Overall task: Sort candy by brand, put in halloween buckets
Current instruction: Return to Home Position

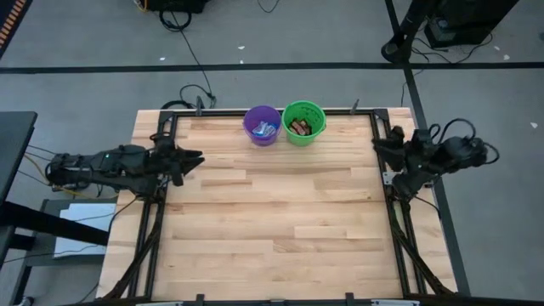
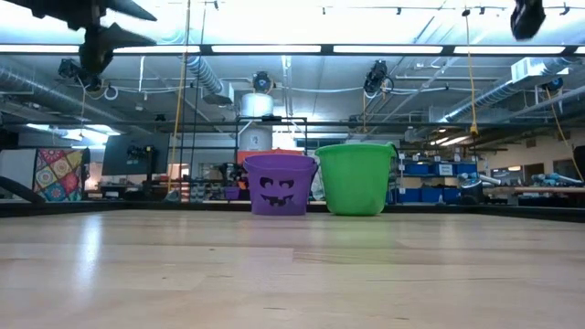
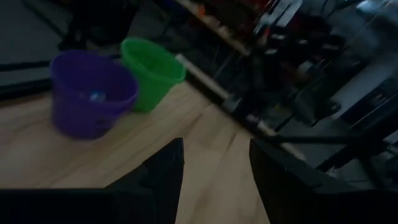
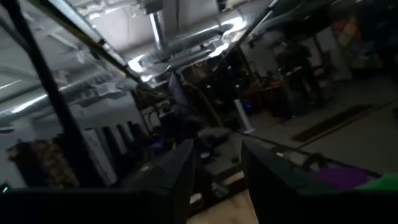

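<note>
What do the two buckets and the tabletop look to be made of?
The purple bucket and green bucket are likely moulded plastic: smooth, slightly glossy, uniform saturated colour. The tabletop looks like light wood boards with staggered seams and a satin sheen that reflects the ceiling lights. The left pincer and right pincer hang at the table's sides.

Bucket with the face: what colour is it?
The bucket is purple; low view shows it best.

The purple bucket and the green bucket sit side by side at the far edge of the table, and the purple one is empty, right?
Not quite. The purple bucket is not empty: the high view shows blue-and-white wrapped candy lying inside it. The rest holds: it sits beside the green bucket at the far edge of the table.
</note>
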`<state>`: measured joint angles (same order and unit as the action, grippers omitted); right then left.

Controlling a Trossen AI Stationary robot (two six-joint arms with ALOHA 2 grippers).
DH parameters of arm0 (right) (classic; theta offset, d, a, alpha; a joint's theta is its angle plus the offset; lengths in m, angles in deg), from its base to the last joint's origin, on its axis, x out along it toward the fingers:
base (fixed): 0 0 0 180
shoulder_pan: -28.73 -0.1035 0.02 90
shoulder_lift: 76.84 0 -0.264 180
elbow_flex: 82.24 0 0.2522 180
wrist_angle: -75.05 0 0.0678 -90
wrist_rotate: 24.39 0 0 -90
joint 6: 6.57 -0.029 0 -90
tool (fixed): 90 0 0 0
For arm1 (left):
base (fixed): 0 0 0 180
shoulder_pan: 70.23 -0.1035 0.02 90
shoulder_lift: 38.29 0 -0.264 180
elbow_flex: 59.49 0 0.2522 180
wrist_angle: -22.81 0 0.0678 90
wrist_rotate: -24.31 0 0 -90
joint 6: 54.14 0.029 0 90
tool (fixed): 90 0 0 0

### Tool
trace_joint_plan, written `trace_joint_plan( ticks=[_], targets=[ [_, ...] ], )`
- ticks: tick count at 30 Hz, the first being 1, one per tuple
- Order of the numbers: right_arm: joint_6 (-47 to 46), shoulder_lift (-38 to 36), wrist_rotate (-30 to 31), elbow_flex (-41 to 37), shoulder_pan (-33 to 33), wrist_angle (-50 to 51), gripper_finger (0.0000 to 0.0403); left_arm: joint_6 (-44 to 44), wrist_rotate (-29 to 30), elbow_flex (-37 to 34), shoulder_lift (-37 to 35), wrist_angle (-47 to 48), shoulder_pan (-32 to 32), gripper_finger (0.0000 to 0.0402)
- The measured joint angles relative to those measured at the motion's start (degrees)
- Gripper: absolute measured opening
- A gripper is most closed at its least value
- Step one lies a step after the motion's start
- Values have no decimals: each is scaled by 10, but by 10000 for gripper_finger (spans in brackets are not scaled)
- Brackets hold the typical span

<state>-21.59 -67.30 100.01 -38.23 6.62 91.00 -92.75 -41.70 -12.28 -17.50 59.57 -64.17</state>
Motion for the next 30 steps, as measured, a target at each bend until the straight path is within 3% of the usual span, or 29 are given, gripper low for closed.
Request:
trace_joint_plan(
  ticks=[6,14,20,25,28,30],
  targets=[
    [-54,-95,-15,-109,0,-17,146,-38,20,0,6,73,0,188],
    [-80,-93,-76,-183,0,-65,146,-43,27,-26,9,77,0,188],
    [-106,-93,-122,-226,0,-86,137,-99,-27,-150,10,-44,1,188],
    [-133,-93,-190,-270,0,-174,113,-82,-25,-204,10,-164,1,188],
    [-135,-93,-177,-297,0,-204,106,-80,-27,-221,10,-142,1,188],
    [-142,-92,-144,-299,0,-171,105,-78,-42,-240,10,-137,1,188]
  ],
)
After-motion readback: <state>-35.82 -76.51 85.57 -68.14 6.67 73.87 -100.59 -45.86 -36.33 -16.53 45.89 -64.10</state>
